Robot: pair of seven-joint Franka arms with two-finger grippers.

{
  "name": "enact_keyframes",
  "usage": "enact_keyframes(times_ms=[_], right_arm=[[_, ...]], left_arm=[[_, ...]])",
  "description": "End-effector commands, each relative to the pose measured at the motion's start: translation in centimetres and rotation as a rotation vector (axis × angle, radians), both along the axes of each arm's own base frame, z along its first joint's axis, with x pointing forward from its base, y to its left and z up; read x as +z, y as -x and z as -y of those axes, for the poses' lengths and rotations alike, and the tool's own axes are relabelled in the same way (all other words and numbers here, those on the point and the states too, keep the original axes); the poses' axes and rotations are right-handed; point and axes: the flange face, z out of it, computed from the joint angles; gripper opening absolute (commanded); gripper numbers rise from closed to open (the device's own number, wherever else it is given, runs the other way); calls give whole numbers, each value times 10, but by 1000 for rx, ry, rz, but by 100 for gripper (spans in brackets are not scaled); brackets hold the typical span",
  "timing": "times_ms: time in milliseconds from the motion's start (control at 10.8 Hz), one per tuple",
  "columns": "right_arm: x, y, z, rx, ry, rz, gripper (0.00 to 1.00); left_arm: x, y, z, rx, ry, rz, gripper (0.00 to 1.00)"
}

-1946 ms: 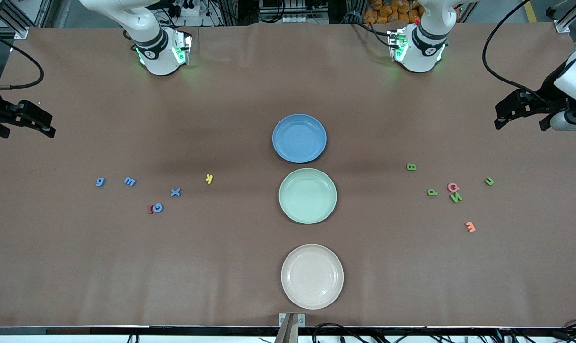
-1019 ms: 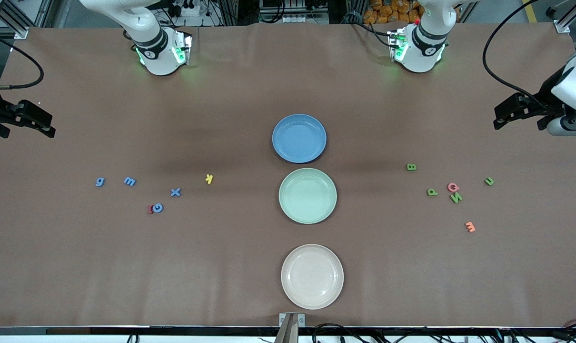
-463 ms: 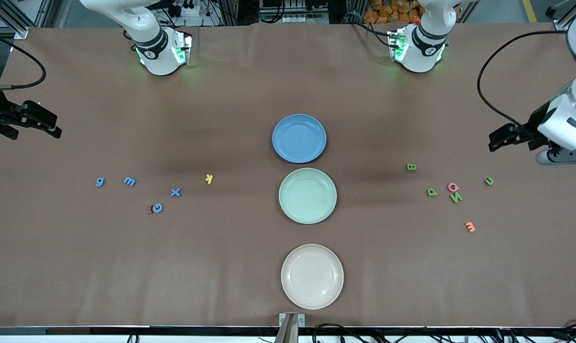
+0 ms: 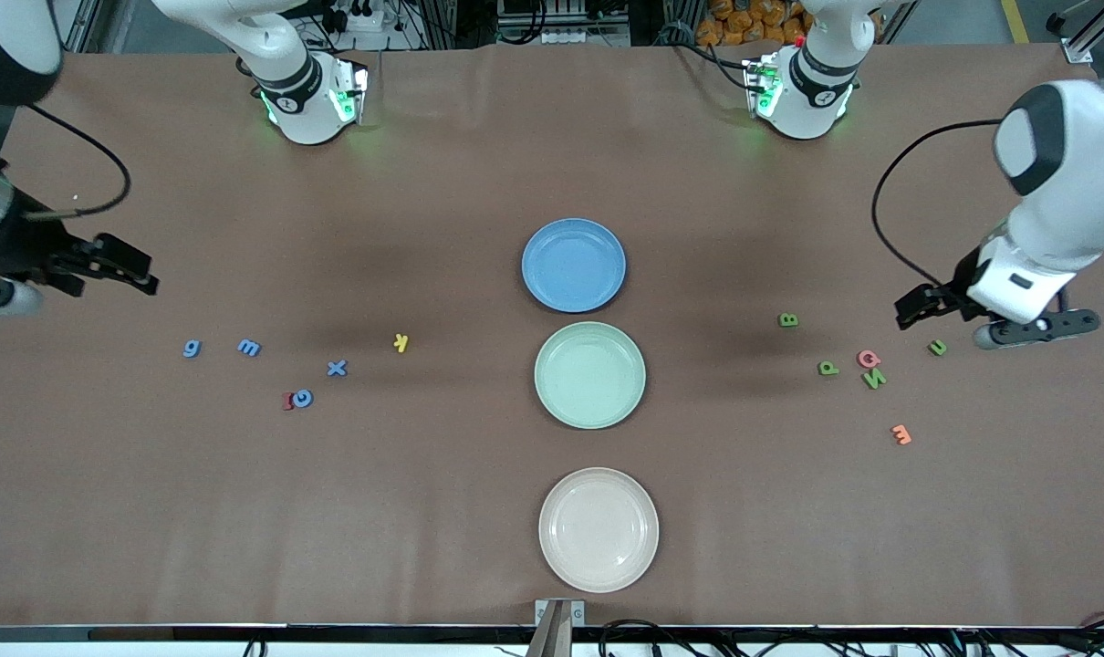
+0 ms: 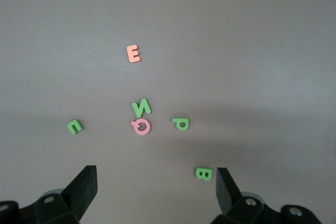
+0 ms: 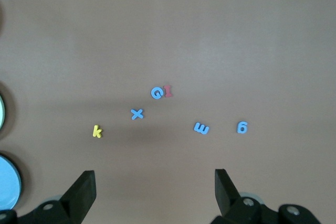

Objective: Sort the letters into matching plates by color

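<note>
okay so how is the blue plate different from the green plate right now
Colour: the blue plate is medium blue, the green plate pale mint.
Place: the blue plate lies farther from the front camera, the green plate nearer, beside it with a small gap.
What lies around them: the blue letters lie toward the right arm's end of the table, the green letters toward the left arm's end.
Shared: both are round, shallow, about equal in size, and hold no letters.

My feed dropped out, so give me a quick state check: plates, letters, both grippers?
blue plate: empty
green plate: empty
cream-white plate: empty
blue letters: four loose on the table, toward the right arm's end, unsorted
green letters: four loose on the table, toward the left arm's end, unsorted
left gripper: open, empty, over the green letters
right gripper: open, empty, near the blue letters
</note>
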Motion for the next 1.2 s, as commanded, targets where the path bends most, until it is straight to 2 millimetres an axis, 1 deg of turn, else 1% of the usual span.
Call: enact_keyframes(times_ms=[0, 278, 371, 463, 556, 649, 741, 834, 927, 1019, 1112], right_arm=[[-55, 4, -13, -24, -51, -8, 100], [-113, 9, -29, -7, -44, -12, 100], [-134, 9, -31, -10, -42, -16, 100], [-155, 9, -35, -10, -39, -30, 100], [-176, 9, -40, -13, -47, -56, 100], [-201, 7, -44, -16, -42, -60, 100], [-226, 8, -50, -23, -49, -47, 100], [-249, 11, -54, -34, -54, -22, 100], [-269, 12, -58, -34, -50, -19, 100], [-284, 11, -64, -58, -44, -29, 100], [-299, 10, -75, -92, -41, -21, 100]], left_arm=[[-65, 14, 11, 33, 0, 25, 91], [-121, 6, 12, 85, 29, -23, 90], [-137, 4, 12, 90, 32, -29, 87], [-152, 3, 12, 86, 26, -33, 86], [-167, 0, 16, 108, 25, -37, 86], [-181, -2, 25, 125, 14, -43, 82], [-189, -7, 31, 151, 3, -45, 79], [-196, -8, 35, 143, -15, -50, 78], [-202, -10, 34, 138, -19, -55, 74], [-206, -10, 33, 142, -18, -63, 73], [-207, -11, 32, 144, -17, -63, 73]])
